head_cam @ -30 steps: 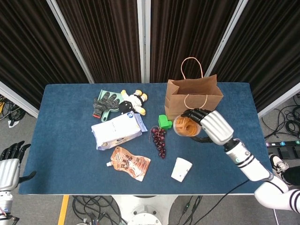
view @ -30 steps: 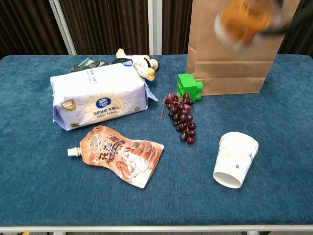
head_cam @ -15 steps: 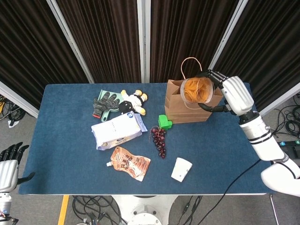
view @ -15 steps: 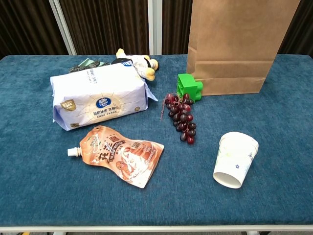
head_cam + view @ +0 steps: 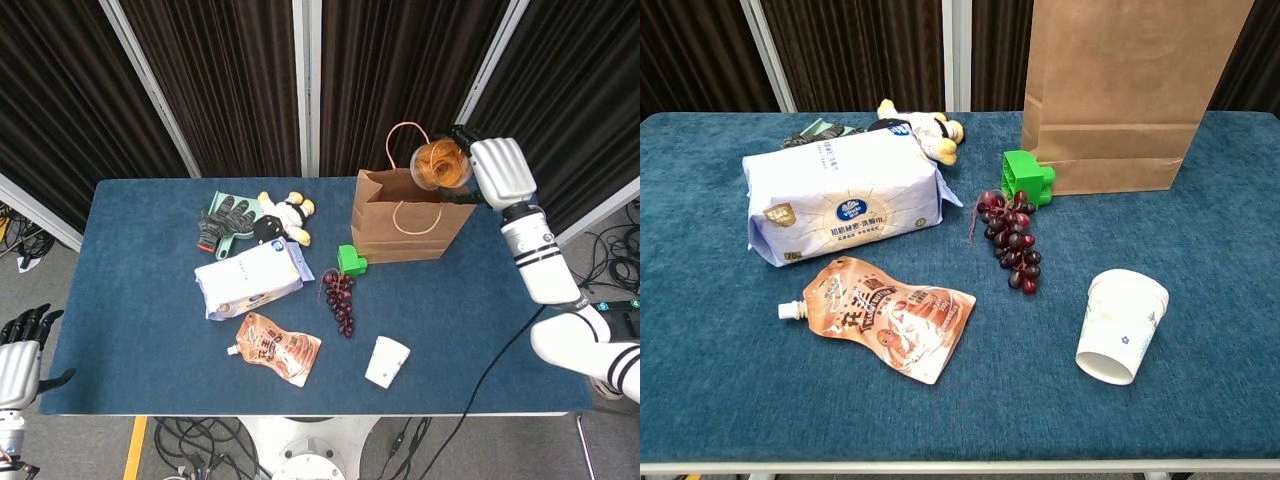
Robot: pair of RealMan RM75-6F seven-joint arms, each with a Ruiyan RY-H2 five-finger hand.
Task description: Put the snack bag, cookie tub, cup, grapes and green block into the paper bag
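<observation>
My right hand (image 5: 497, 172) holds the clear cookie tub (image 5: 440, 164) above the open top of the brown paper bag (image 5: 410, 213), at its far right corner. The bag (image 5: 1125, 95) stands upright at the back of the table. The green block (image 5: 350, 261) (image 5: 1026, 179) lies against the bag's front left corner. Dark grapes (image 5: 338, 298) (image 5: 1009, 238) lie just in front of it. A white paper cup (image 5: 386, 361) (image 5: 1119, 325) lies on its side near the front edge. The orange snack bag (image 5: 273, 347) (image 5: 880, 317) lies flat to the left. My left hand (image 5: 20, 350) hangs off the table's left edge, fingers apart, holding nothing.
A white tissue pack (image 5: 250, 279) (image 5: 841, 205) lies left of the grapes. Behind it are a plush toy (image 5: 284, 217) (image 5: 917, 128) and a grey glove on a green dustpan (image 5: 226, 220). The blue table (image 5: 150, 320) is backed by dark curtains.
My right hand has lifted the cookie tub from beside the bag's front up and back to above the bag's opening. Everything on the table has stayed where it was.
</observation>
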